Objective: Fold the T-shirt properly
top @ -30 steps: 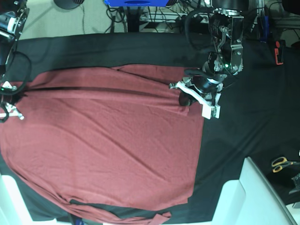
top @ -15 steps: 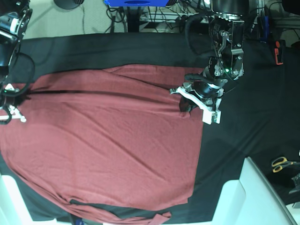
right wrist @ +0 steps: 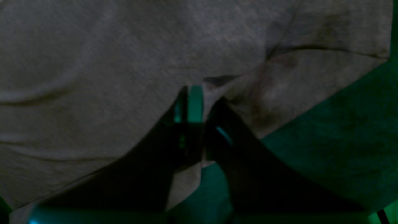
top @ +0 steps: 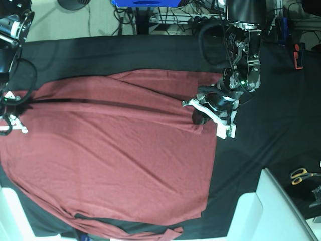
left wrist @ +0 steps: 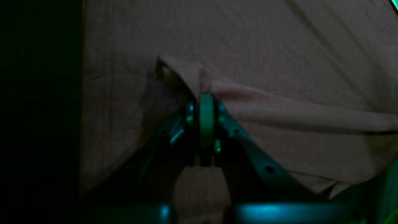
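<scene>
Both grippers grip the T-shirt [top: 115,150]'s folded upper edge: left gripper [top: 202,116] clamped at one end, right gripper [right wrist: 199,93] pinching the opposite end, jaws barely parted.

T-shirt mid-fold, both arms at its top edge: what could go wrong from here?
The left gripper pinches only a small ridge of the T-shirt, which might slip free. The right gripper shows a narrow gap between its fingers, so that corner may drop unevenly. The folded-over band near the top already looks wrinkled and could set a crooked crease.
</scene>
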You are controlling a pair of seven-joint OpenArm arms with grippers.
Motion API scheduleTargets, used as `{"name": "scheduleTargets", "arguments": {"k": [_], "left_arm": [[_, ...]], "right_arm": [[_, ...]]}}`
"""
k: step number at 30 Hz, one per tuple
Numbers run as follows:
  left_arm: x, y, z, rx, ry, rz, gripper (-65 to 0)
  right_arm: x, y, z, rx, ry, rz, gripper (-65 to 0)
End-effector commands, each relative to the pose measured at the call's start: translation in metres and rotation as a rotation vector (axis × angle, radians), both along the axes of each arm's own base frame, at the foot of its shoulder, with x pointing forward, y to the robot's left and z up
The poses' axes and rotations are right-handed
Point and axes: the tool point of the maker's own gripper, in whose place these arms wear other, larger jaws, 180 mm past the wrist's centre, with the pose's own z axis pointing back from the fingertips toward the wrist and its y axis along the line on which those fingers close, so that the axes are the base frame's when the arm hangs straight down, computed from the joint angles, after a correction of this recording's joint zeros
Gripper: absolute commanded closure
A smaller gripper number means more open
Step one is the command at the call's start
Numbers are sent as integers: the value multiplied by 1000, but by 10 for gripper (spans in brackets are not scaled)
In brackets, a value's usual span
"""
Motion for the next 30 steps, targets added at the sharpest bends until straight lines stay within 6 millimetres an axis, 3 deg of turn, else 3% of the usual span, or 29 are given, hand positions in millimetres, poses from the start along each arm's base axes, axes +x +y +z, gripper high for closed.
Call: {"name": "scheduleTargets", "arguments": {"k": [1, 5, 9, 12, 15, 18, 22, 27, 30], "left_arm": [[11, 0, 13, -6, -52, 3, 0], [11, 0, 13, -6, -52, 3, -25], [11, 1, 14, -4, -54, 3, -295], [13, 12, 17, -2, -64, 33, -398], [13, 40, 18, 4, -69, 109, -415], [11, 55, 19, 12, -68, 148, -413], [-6, 65, 13, 43, -44, 140, -413], [-36, 72, 19, 87, -41, 120, -411], [-58, 74, 15, 114, -11, 93, -411]], "right_arm": [[14, -13, 16, -31, -47, -7, -81], [15, -13, 17, -30, -59, -12, -236], [25, -18, 20, -79, -127, -22, -335], [27, -28, 31, -123, -237, 14, -335], [23, -32, 53, -131, -389, -1, -335], [12, -44, 72, -171, -453, -4, -339], [-6, -50, 69, -188, -425, -4, -336], [-52, -86, 44, -138, -386, -212, -339], [-63, -100, 31, -81, -395, -266, -341]]}}
